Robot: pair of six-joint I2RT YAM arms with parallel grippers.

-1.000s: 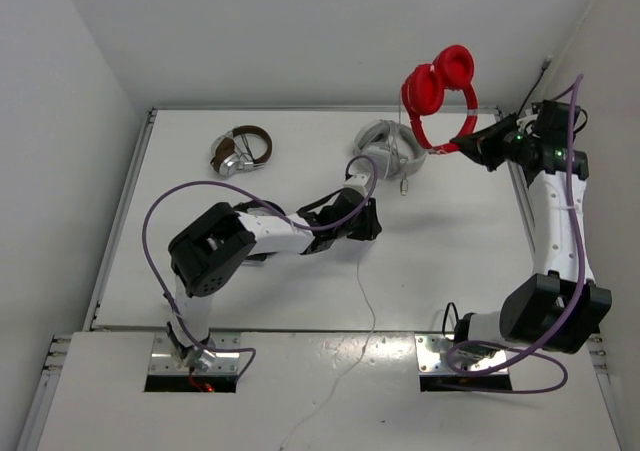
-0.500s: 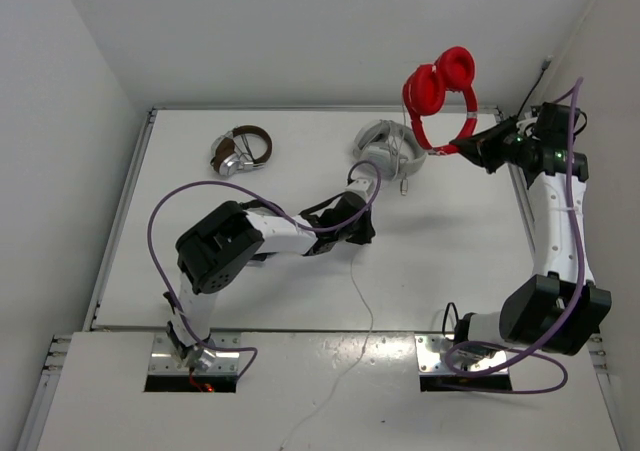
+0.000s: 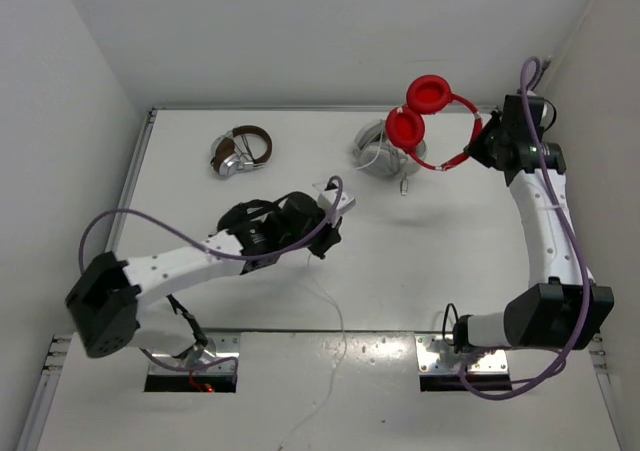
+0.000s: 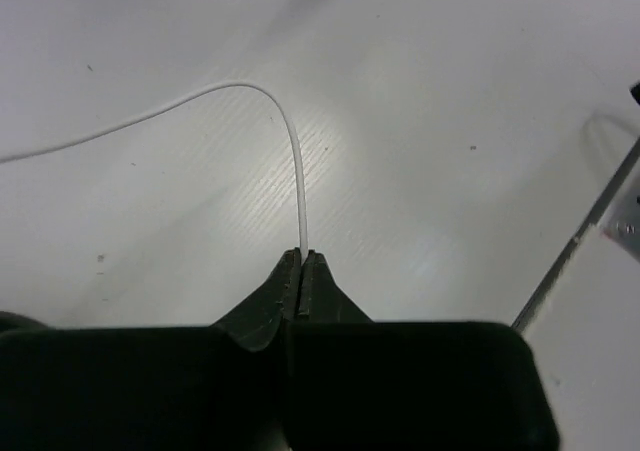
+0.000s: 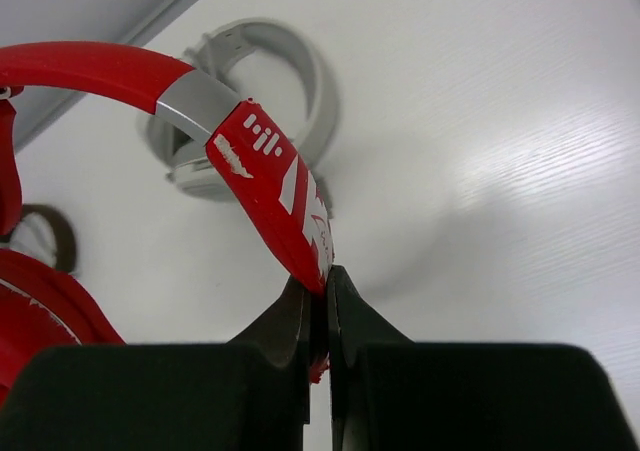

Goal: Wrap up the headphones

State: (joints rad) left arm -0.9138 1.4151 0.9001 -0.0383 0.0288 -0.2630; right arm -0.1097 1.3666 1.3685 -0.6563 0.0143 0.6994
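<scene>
Nr far-right corner, headphones [image 3: 430,121] are turned by R tool [image 5: 320,289], clamped on headband [image 5: 275,186]; cable [image 4: 301,201], pinched in L tool [image 4: 302,263], is drawn up and to the left for wrapping.

Headphones [image 5: 262,171], red band, right wrist view: white printed marks only. A small cluster of dots, then slanted bars, then a line of cursive script, running along the band toward 5 o'clock. The script is too small and worn to read. No legible word, brand or number elsewhere.
</scene>
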